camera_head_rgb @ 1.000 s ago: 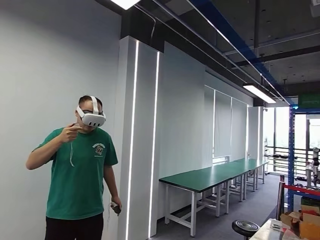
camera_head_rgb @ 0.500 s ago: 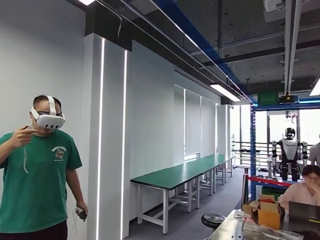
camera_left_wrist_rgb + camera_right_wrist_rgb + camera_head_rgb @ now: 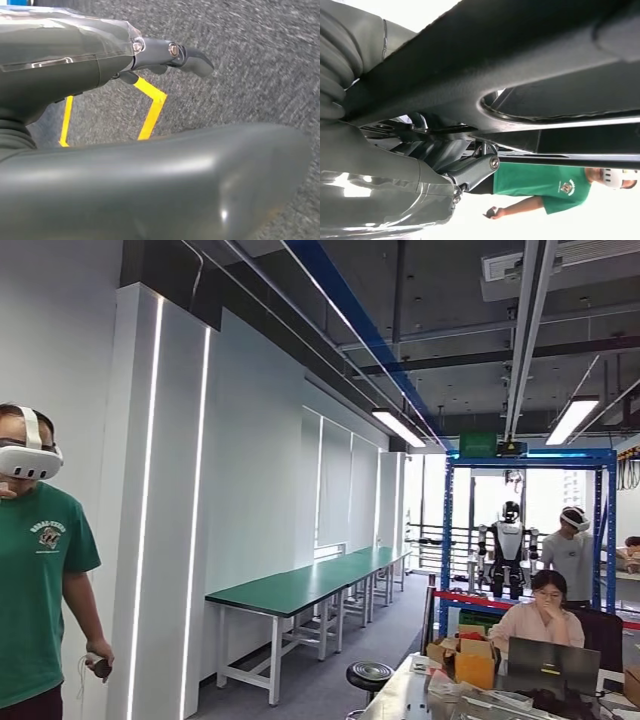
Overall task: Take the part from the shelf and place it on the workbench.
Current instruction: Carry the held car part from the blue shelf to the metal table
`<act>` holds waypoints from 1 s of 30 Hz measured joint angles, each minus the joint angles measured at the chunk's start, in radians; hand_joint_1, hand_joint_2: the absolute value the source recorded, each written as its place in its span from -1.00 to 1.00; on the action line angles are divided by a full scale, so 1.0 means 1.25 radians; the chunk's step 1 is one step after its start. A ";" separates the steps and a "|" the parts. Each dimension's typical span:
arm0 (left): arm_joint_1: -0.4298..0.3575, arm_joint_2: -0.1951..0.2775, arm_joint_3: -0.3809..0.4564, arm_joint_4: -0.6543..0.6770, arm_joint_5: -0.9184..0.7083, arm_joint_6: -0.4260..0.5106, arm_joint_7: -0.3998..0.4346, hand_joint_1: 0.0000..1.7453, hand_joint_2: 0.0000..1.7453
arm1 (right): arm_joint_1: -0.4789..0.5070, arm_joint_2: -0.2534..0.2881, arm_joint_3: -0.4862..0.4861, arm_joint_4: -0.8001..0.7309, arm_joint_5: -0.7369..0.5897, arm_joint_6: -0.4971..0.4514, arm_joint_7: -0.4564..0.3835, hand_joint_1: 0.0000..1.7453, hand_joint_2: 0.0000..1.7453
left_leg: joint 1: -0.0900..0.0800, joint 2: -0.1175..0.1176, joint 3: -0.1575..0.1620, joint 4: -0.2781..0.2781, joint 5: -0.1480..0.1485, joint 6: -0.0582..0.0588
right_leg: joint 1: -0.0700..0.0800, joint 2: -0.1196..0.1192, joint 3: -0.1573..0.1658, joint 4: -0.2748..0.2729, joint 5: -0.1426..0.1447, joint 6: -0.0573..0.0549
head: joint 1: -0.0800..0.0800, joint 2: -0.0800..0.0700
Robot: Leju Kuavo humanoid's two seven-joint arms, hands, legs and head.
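A dark part [image 3: 531, 65] is held by the right hand [image 3: 433, 165], fingers wrapped around it. The left hand [image 3: 124, 120] is seen with fingers stretched, holding nothing, over the floor [image 3: 256, 65]. A long green bench [image 3: 302, 585] lies ahead.

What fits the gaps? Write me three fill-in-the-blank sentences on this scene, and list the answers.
1. The person with the headset wears a ____ shirt.
2. The tape on the floor beyond the left hand is ____.
3. The frame of the shelf at the far end of the room is painted ____.

Missing words: green; yellow; blue.
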 joint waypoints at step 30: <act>-0.004 0.018 0.013 -0.001 0.006 0.006 -0.002 -1.00 1.00 | -0.087 -0.021 0.151 0.064 0.022 -0.005 0.013 1.00 1.00 | 0.001 -0.003 0.003 -0.006 0.005 -0.005 | 0.002 0.009 0.012 -0.024 0.015 -0.005 | 0.000 0.000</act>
